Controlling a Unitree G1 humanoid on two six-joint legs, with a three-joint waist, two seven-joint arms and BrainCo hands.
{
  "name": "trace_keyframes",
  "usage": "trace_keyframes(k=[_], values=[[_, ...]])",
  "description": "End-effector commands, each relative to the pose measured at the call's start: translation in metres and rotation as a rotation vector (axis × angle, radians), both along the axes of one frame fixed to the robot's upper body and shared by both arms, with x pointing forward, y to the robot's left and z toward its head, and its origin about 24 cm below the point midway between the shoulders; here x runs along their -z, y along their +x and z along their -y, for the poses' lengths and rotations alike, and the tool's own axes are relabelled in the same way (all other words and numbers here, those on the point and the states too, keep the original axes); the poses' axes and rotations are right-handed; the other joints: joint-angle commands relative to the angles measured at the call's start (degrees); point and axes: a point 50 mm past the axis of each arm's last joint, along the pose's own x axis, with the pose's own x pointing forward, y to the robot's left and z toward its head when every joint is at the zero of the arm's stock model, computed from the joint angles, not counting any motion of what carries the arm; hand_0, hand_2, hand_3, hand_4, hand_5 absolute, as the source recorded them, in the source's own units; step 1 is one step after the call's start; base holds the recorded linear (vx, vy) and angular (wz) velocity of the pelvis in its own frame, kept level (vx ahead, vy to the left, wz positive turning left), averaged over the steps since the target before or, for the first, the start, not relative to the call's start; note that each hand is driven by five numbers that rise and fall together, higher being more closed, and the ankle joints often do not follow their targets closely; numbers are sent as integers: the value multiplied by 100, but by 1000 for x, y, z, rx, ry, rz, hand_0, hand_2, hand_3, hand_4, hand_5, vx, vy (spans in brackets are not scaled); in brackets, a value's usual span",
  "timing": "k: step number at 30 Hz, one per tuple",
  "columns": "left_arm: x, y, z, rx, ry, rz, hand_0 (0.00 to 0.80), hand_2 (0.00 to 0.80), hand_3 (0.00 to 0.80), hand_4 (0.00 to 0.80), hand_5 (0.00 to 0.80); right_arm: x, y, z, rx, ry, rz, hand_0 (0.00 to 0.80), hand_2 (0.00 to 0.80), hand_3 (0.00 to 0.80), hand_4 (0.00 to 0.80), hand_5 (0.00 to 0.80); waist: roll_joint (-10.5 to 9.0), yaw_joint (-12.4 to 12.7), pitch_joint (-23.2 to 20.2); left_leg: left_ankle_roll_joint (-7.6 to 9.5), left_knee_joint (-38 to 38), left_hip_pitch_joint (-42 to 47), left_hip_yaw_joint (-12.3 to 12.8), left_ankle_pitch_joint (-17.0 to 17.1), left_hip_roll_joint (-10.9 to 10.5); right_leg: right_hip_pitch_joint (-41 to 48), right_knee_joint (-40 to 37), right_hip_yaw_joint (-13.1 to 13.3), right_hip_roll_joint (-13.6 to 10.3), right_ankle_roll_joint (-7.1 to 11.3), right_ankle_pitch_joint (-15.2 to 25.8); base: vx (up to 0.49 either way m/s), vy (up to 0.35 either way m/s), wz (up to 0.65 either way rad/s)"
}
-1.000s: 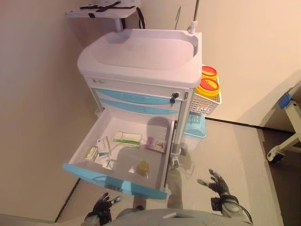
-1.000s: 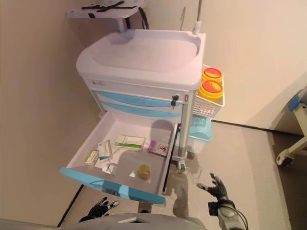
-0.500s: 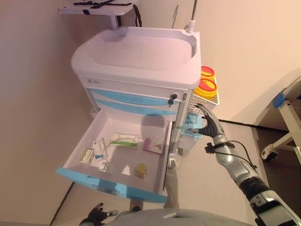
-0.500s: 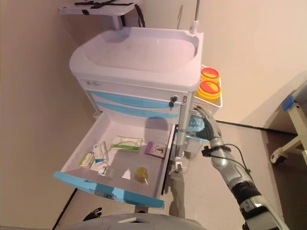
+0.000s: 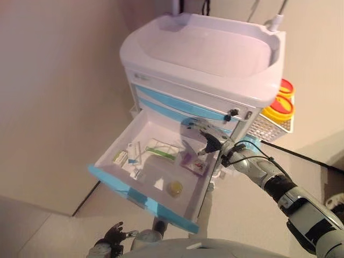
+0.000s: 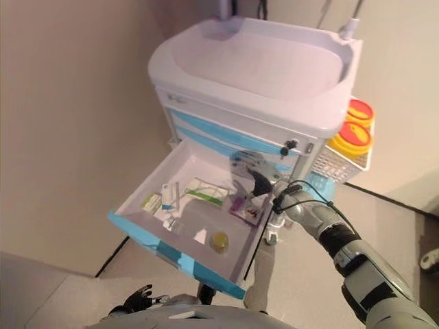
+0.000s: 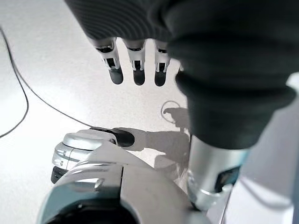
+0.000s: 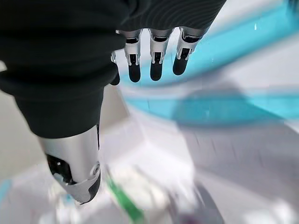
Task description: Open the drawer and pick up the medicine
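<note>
Medicine lies loose in the open drawer (image 5: 115, 173) of the medical cart (image 5: 204, 59): small boxes (image 5: 128, 155) toward the left, a green-and-white packet (image 5: 163, 150) in the middle, a pink-purple pack (image 5: 192, 162) by the right wall and a small yellowish piece (image 5: 174, 188) nearer the blue front. The opening step looks done, and the pick is the step in hand. The right hand (image 5: 207, 141) hangs over the drawer's back right part, above the pink-purple pack, its fingers straight and apart with nothing between them, as its wrist view confirms. The left hand (image 5: 110, 236) sits low by the floor, fingers relaxed and empty. Next, the right hand probably needs to descend onto one pack and curl fingers and thumb round it, keeping clear of the drawer wall.
</note>
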Motion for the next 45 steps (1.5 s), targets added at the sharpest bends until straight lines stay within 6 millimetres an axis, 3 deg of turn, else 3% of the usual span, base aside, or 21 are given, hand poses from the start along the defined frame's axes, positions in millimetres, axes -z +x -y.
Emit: trace_keyframes(k=[1,18,35,45], values=[[-3,9,-11,127,57,-26,0,0,0,0,0,1,5,-16,-71,-65,1,0,0,0,0,0,-233,165,-78,219,240,-131,120,-743,-349,-339,564,97,-347,215,-265,18,3,21],[-4,15,-6,190,58,4,0,0,0,0,0,50,-22,-35,-198,-191,-112,0,0,0,0,0,-245,546,-59,215,210,-227,-152,-666,-393,-344,610,-200,-436,274,-261,21,-7,11],[-5,9,-12,218,62,-6,0,0,0,0,0,69,-44,-52,-375,-298,-135,0,0,0,0,0,-231,773,-14,202,157,-318,-425,-575,-425,-383,644,-343,-436,262,-306,20,-7,7],[-5,8,-13,234,76,-4,0,0,0,0,0,77,-52,-54,-418,-349,-186,0,0,0,0,0,-348,846,-39,178,122,-310,-538,-552,-423,-358,662,-399,-414,250,-342,6,-6,0]])
